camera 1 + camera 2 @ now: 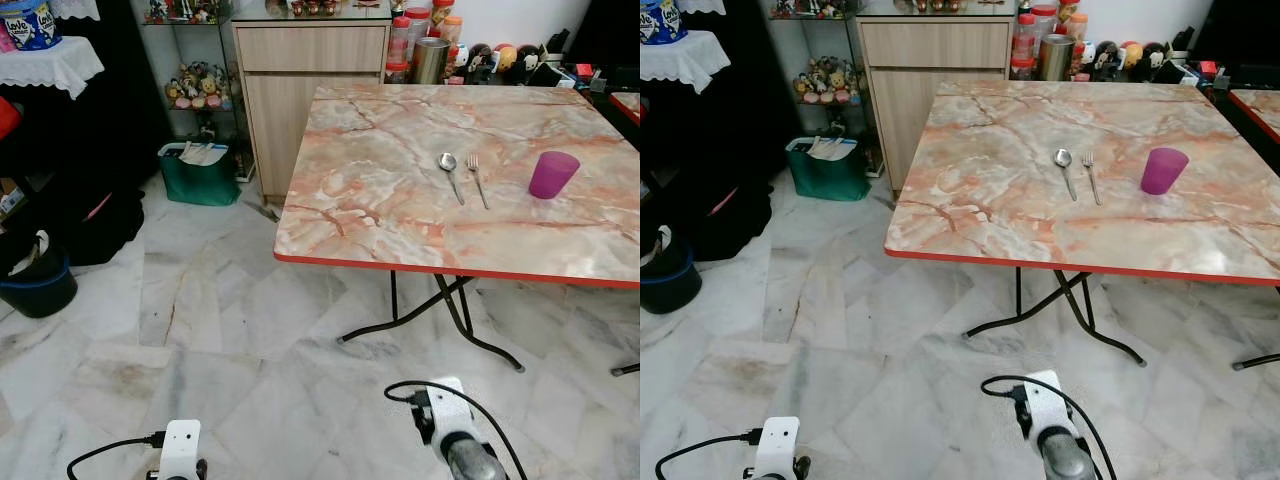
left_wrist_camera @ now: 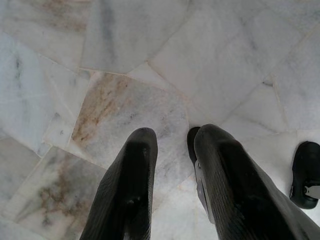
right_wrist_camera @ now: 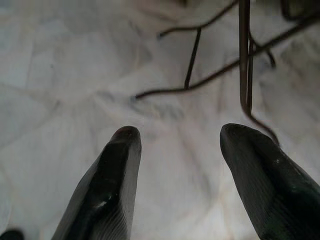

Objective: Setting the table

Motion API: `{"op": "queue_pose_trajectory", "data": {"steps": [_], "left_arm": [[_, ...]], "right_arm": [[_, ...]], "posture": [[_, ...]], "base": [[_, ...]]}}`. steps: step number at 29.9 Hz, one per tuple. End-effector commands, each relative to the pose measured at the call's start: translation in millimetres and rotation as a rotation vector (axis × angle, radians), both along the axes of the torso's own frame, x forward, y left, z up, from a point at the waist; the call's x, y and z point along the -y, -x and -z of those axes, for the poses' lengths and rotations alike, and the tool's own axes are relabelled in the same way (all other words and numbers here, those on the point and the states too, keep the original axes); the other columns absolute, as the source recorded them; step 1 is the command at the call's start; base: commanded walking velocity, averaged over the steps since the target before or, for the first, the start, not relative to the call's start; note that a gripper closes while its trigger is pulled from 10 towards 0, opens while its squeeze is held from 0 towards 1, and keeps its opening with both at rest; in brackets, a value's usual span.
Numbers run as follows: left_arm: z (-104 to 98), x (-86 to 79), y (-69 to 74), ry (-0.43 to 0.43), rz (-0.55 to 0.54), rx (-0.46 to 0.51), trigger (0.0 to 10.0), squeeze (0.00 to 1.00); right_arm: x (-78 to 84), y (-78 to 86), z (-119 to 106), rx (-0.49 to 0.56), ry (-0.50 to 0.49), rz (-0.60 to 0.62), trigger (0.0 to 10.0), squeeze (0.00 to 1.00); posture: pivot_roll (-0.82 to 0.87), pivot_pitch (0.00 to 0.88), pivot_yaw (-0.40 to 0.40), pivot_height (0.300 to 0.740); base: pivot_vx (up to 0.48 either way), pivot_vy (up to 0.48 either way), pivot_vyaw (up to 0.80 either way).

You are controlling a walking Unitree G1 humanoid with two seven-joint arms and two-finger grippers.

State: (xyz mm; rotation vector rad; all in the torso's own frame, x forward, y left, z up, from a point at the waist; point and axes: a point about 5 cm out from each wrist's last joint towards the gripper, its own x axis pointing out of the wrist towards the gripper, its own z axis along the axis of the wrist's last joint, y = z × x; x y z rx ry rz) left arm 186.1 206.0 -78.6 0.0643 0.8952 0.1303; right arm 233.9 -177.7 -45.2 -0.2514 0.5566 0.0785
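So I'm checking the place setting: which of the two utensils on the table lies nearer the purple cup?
The fork; it lies between the spoon and the purple cup.

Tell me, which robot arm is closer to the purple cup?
Right. The right arm hangs low over the floor, nearer below the purple cup on the table; the left arm hangs farther left.

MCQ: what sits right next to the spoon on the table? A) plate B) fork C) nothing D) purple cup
B: the fork lies just beside the spoon on the table, roughly parallel to it; the purple cup stands further off, beyond the fork.
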Motion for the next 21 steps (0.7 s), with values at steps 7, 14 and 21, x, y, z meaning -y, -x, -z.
{"op": "queue_pose_trajectory", "data": {"steps": [7, 14, 21], "left_arm": [[3, -0.1, 5.0, -0.008, -0.014, -0.017, 10.0, 0.00], [2, 0.6, 3.1, -0.022, -0.003, -0.013, 10.0, 0.00], [1, 1.6, 2.4, -0.020, -0.001, -0.007, 10.0, 0.00]], "right_arm": [[-22.9, -29.1, -28, 0.187, -0.012, -0.122, 10.0, 0.00], [-48.2, -66.4, -74, 0.429, -0.062, -0.191, 10.0, 0.00], [-53.9, -91.1, -111, 0.588, -0.068, -0.205, 10.0, 0.00]], "posture": [[0.03, 0.000, 0.009, 0.740], [0.02, 0.000, 0.010, 0.740], [0.03, 0.000, 0.010, 0.740]], "base": [[0.000, 0.000, 0.00], [0.000, 0.000, 0.00], [0.000, 0.000, 0.00]]}}
